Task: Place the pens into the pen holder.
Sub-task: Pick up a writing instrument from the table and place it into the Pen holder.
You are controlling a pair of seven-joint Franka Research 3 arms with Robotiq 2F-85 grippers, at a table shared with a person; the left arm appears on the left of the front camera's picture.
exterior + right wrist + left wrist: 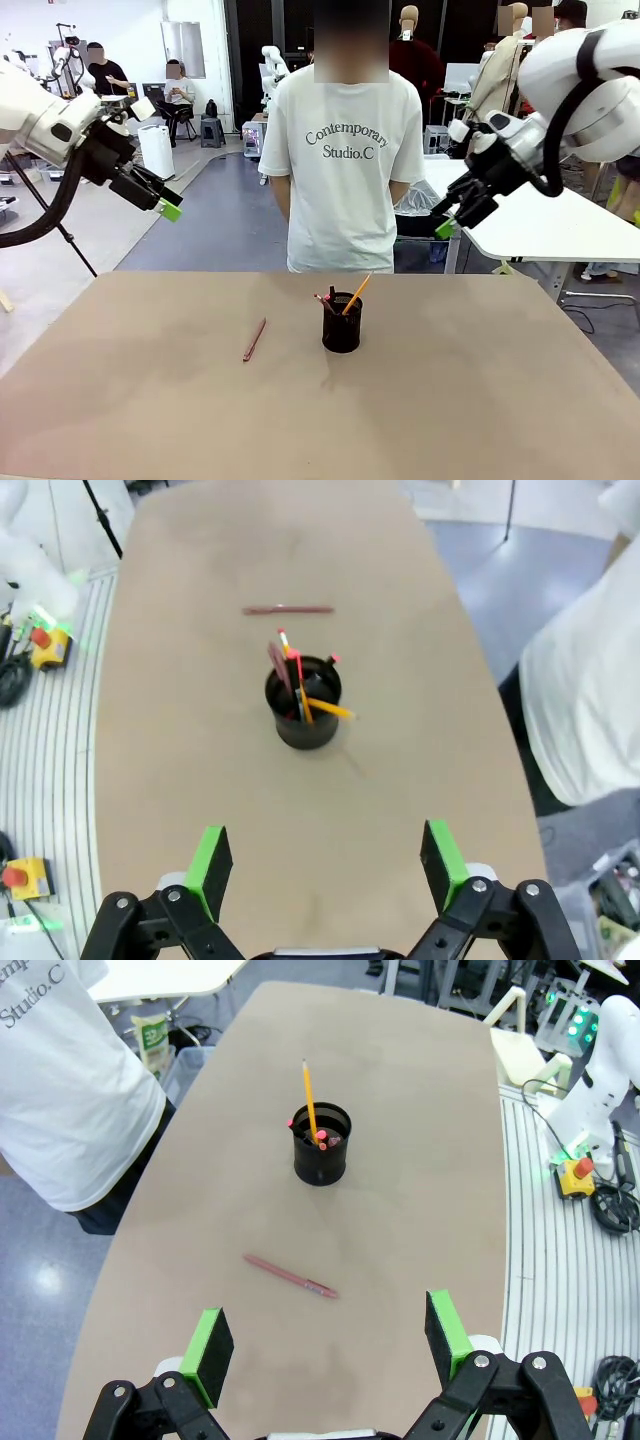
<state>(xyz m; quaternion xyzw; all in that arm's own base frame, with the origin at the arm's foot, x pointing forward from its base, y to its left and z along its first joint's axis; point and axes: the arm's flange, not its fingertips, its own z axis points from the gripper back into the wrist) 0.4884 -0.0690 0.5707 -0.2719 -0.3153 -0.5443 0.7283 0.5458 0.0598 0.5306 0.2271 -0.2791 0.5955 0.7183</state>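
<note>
inspector: state of the task?

onlooker: mostly done, by my reckoning. the holder [341, 325] stood upright near the middle of the table [520, 400]. several pens [296, 680] were in it, among them an orange pencil [356, 294] that leaned out toward the robot's right and the far side. red tips showed at the rim, but i could not count the rest with confidence.

inspector: outstanding?

onlooker: one item. a reddish-brown pen [254, 340] lay flat on the table to the robot's left of the holder, near it but not touching.

inspector: its lie?

onlooker: the long axis ran mostly away from the robot, slanted a little. the far end tipped toward the holder's side and the near end toward the robot's left. i could not tell which end was the writing tip.

inspector: the grippers?

onlooker: the left gripper [165, 205] hung high over the table's left side, jaws spread wide with nothing between them. the right gripper [447, 222] was the same on the right side. both were well apart from the pen and the holder. the person [345, 150] stood at the far edge and took no part that i could see.

inspector: assessment?

onlooker: the left gripper was on the pen's side. in my judgement it would have to descend with its jaws crosswise to that axis, pinch the thin shaft, then tip it upright over the holder.
</note>
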